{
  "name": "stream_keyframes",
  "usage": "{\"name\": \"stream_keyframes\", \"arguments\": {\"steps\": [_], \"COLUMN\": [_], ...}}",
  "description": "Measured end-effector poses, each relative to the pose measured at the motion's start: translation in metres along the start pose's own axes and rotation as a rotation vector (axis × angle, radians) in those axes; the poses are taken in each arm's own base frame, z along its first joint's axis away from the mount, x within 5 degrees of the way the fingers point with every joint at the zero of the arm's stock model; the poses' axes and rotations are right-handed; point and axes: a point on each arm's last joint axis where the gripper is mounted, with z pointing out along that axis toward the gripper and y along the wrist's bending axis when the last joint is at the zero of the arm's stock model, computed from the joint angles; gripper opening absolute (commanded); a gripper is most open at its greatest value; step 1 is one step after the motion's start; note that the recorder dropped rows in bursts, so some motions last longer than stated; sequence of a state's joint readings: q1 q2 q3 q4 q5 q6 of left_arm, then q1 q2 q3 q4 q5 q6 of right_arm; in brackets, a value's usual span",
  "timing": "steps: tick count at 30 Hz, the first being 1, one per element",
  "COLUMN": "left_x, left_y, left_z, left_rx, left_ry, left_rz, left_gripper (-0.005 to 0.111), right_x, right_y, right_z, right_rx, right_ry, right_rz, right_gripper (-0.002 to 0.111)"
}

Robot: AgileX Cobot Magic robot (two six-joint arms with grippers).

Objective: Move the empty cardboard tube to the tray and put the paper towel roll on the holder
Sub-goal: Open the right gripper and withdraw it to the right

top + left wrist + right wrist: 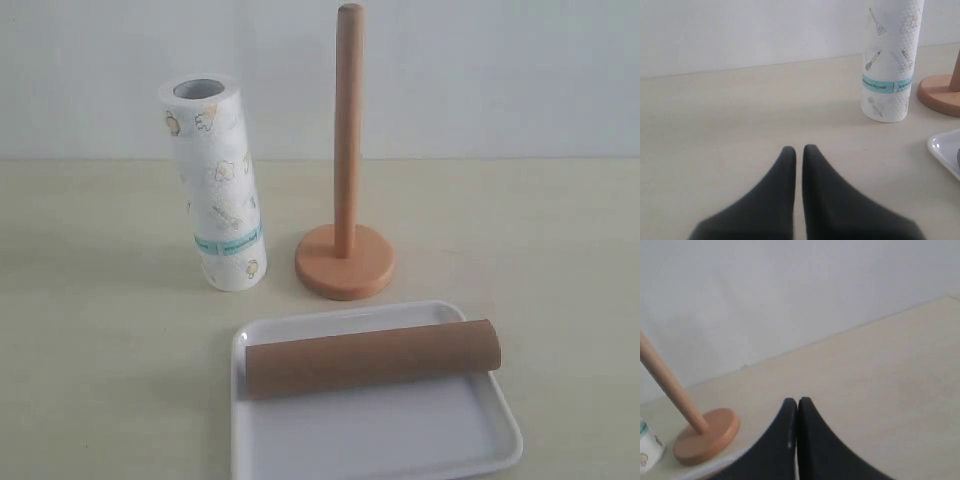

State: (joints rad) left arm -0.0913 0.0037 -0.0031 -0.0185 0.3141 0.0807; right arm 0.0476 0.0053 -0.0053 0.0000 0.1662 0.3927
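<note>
The desk is a pale cream, matte, smooth surface that fills the lower part of the exterior view. Behind it a plain whitish wall rises, meeting the desk in a straight line behind the holder. No other part of the room shows.

By count there is one holder, one roll, one tube, one tray and two claws.

The holder stands upright on its round disc base, its slim dowel bare to the rounded top. The roll stands on end on the desk just left of the holder in the exterior view. It is near the base but apart from it, with its teal band low and its hollow core facing up. The tray lies flat on the desk in front of the holder, on the camera's side, close to the base without touching it. The tube lies on its side in the tray, across the part nearest the holder. It is slightly slanted, and its right end reaches out over the tray's right rim.

The left claw is narrow, with only a thin slit between its dark tips, and grips nothing. It sits over bare desk, and in its view the roll stands nearer than the holder's base. The right claw has its tips pressed together and is also empty, with the holder a little way off.
</note>
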Motion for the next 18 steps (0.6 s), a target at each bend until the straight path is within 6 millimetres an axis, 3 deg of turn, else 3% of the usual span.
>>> {"name": "stream_keyframes", "arguments": {"steps": [9, 18], "left_x": [0.0, 0.0], "left_y": [0.0, 0.0], "left_z": [0.0, 0.0], "left_rx": [0.0, 0.0], "left_ry": [0.0, 0.0], "left_rz": [0.0, 0.0], "left_gripper": [0.004, 0.004], "right_x": [0.017, 0.019], "right_y": [-0.007, -0.008], "right_z": [-0.002, -0.002], "right_rx": [0.055, 0.056], "right_ry": [0.192, 0.207], "right_rz": [-0.229, -0.261], "right_gripper": [0.0, 0.0]}}
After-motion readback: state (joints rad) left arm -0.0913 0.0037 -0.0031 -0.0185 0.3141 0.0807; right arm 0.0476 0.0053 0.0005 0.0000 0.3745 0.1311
